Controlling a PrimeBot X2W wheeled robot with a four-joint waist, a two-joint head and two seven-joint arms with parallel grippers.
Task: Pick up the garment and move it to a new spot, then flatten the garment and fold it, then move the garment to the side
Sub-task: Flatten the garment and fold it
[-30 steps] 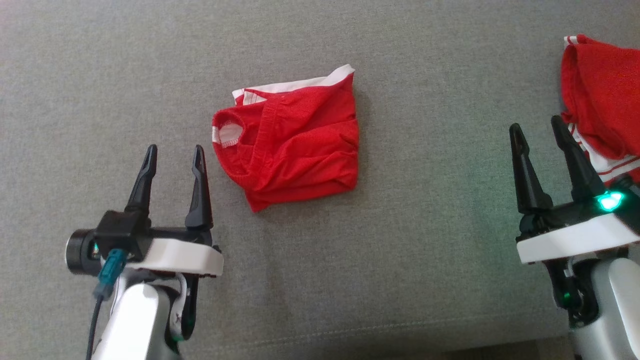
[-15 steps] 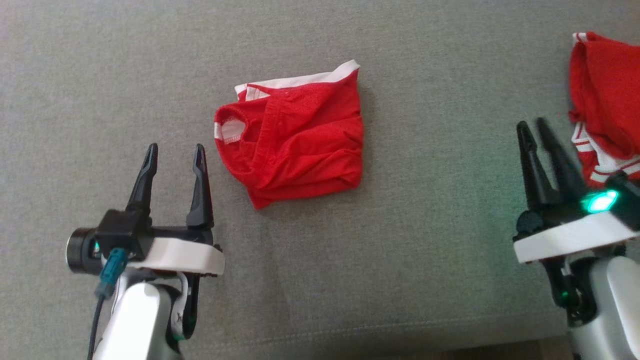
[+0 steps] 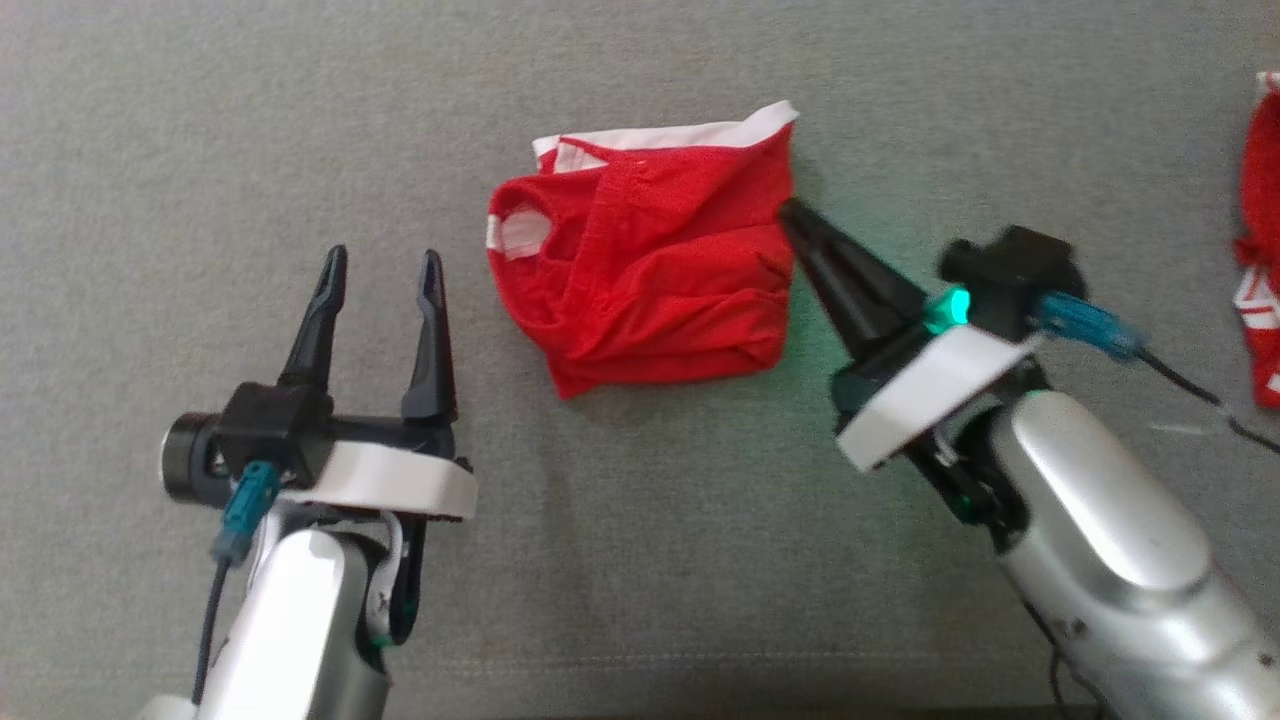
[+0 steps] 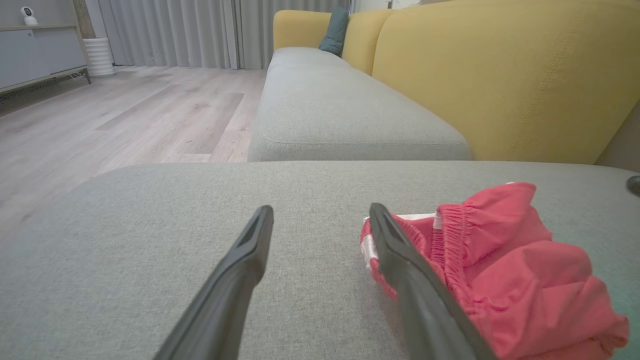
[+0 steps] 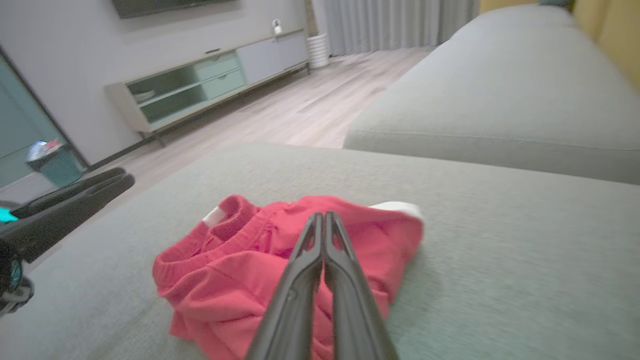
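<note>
swung right gripper [image 3: 788,210] in from far right, pinched shut on nothing, tips at right edge of red shorts [image 3: 650,270] mid grey cushion [image 3: 200,120]. kept left gripper [image 3: 383,268] splayed nearby. looked folded already; left only move aside.

This is a home living room. A long sofa [image 4: 340,110], grey seats and yellow back, runs up the right of the left wrist view, with a teal cushion [image 4: 334,31] at top centre. Curtains [image 4: 175,32] hang at upper left over a wood floor [image 4: 125,115]. The right wrist view's upper left shows a low cabinet [image 5: 210,80] under a dark wall screen [image 5: 165,5].
</note>
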